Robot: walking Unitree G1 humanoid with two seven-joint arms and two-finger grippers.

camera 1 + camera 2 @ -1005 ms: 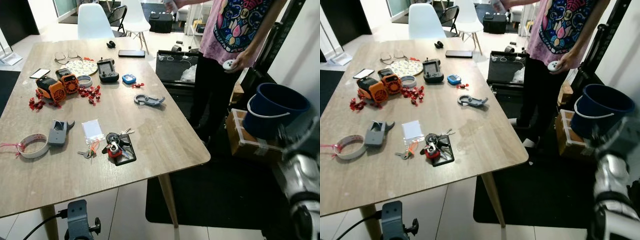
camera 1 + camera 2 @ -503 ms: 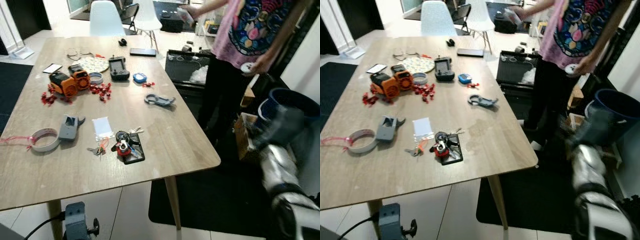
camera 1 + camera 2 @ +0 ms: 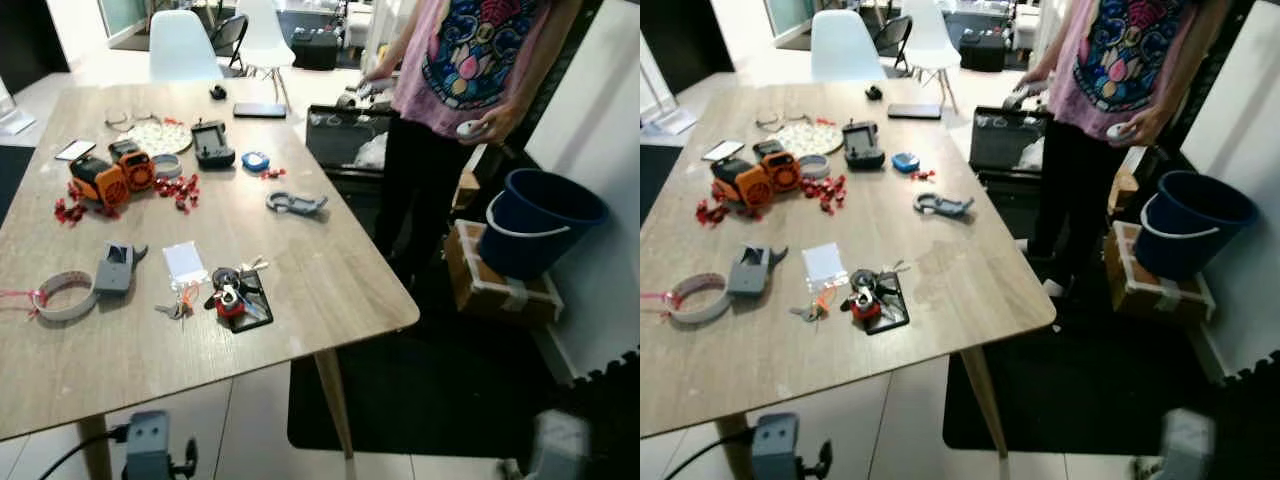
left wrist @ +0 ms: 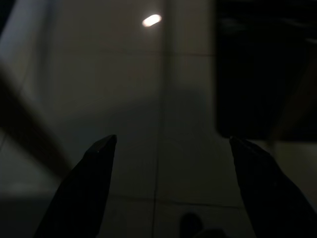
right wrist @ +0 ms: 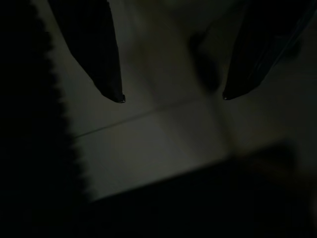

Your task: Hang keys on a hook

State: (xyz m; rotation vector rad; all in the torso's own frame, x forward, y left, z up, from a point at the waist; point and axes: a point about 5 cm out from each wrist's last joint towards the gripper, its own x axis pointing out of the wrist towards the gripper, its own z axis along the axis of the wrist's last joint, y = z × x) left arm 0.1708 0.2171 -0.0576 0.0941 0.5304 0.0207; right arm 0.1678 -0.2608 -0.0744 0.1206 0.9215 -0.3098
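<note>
Keys: a bunch of keys (image 3: 228,290) with a red fob is seen lying on a small dark card near the front edge of the tabletop (image 3: 330,270), roughly midway across it; a smaller key set with an orange tag (image 3: 178,303) lies just beside it, toward the robot's left.
Left claw: the left claw (image 4: 171,186) is seen in its wrist view, hanging low over a pale tiled floor (image 4: 148,99) in dim light; its two black fingers are spread wide with nothing between them.
Right claw: the right claw (image 5: 172,97) is seen in its wrist view, also released, its fingers parted above shaded floor tiles beside the toothed edge of a dark mat (image 5: 29,124).
Keys relative to claws: both claws are held down at floor level, well apart from the keys, which rest up on the tabletop; neither claw is touching them.
Near the keys: a clear plastic sachet (image 3: 185,262) lies just behind the orange-tagged set, and a grey holder (image 3: 116,268) and a tape roll (image 3: 62,298) lie farther to the robot's left.
Middle of tabletop: a grey hook-shaped clip (image 3: 295,203) lies on its side toward the right edge.
Far part: two orange devices (image 3: 112,172), scattered red pieces (image 3: 178,190), a black controller (image 3: 212,143) and a phone (image 3: 260,110) are spread there.
Person: a person in a pink printed shirt (image 3: 470,50) stands past the right side of the tabletop, a small white object held in one hand (image 3: 478,124).
Floor at right: a blue bucket (image 3: 540,235) is set on a cardboard box (image 3: 500,290).
</note>
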